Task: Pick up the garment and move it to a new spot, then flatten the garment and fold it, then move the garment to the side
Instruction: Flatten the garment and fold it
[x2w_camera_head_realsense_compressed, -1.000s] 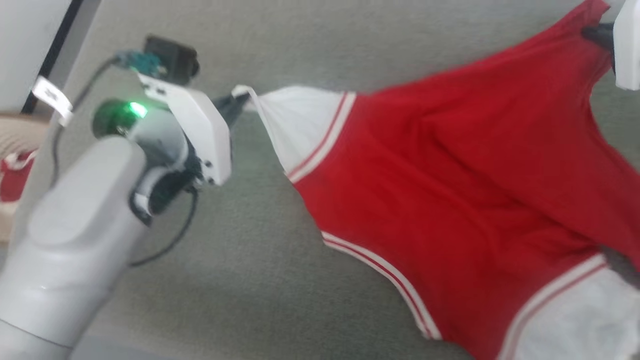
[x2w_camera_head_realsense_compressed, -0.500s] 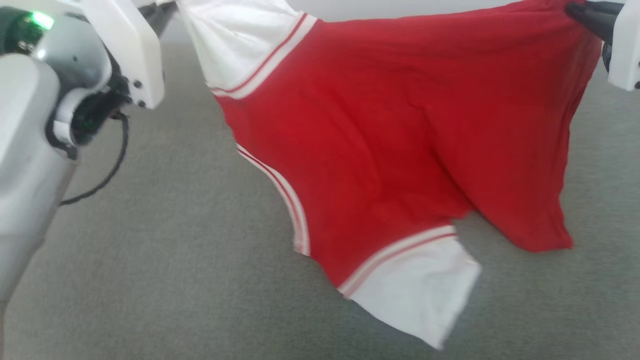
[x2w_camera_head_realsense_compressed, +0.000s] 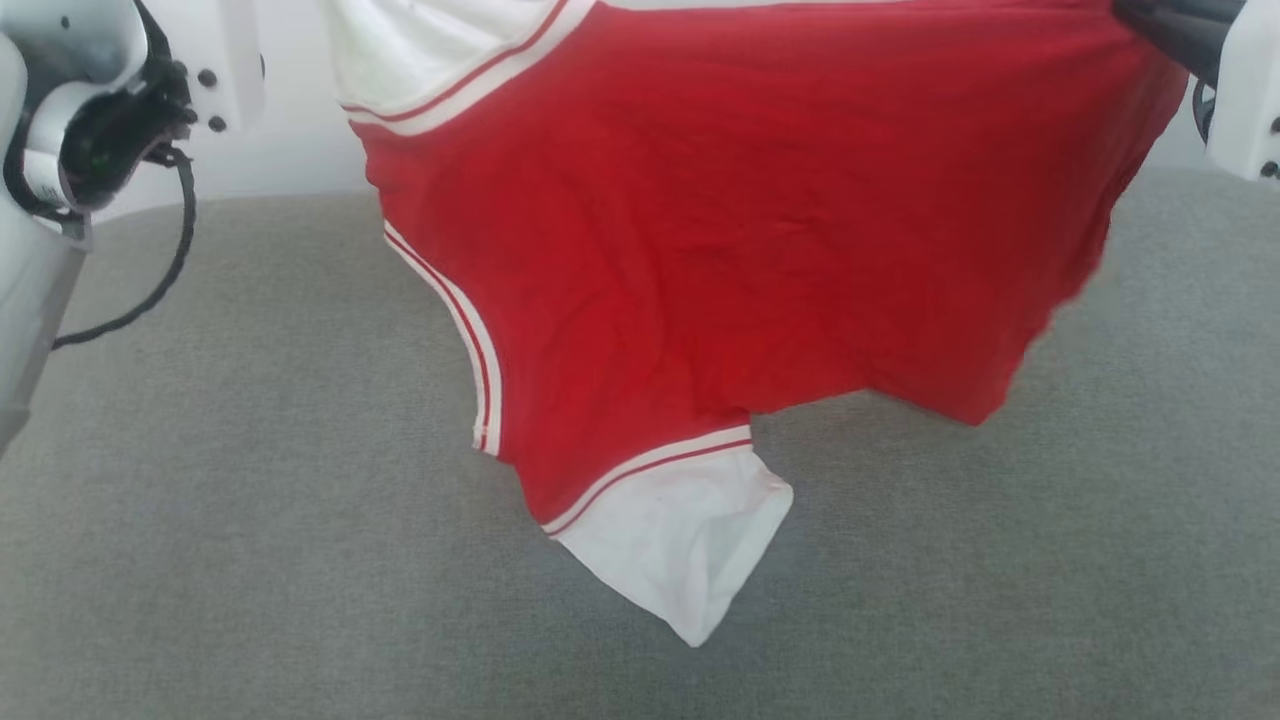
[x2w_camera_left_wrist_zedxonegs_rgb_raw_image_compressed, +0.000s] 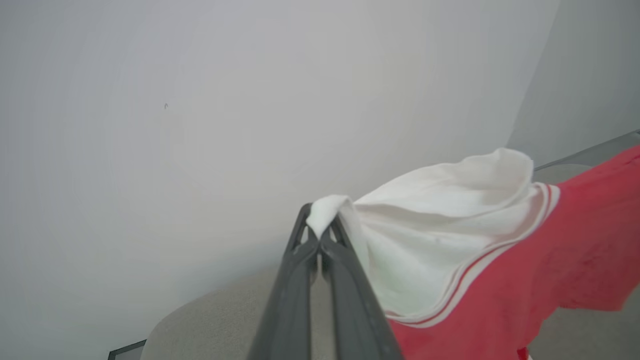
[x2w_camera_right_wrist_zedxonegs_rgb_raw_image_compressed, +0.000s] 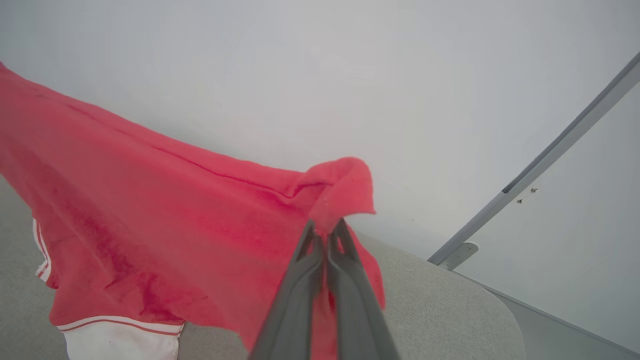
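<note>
The garment (x2w_camera_head_realsense_compressed: 700, 220) is plain red, with white sleeves (x2w_camera_head_realsense_compressed: 680, 560) edged in white bands carrying a thin red stripe. The bench (x2w_camera_head_realsense_compressed: 250, 550) is a speckled mid-grey weave. The fingers (x2w_camera_left_wrist_zedxonegs_rgb_raw_image_compressed: 292, 305) are dark grey; the wall (x2w_camera_left_wrist_zedxonegs_rgb_raw_image_compressed: 200, 100) pale grey-white.

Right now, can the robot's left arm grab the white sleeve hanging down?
Probably not: the left gripper is shut on the garment by its other sleeve up high; it must let go before reaching the hanging sleeve below.

Grey, felt-like worktop (x2w_camera_head_realsense_compressed: 250, 560) with rounded corners, its far edge by a pale wall (x2w_camera_head_realsense_compressed: 300, 150); the garment (x2w_camera_head_realsense_compressed: 700, 250) hangs over it, contact unclear.
</note>
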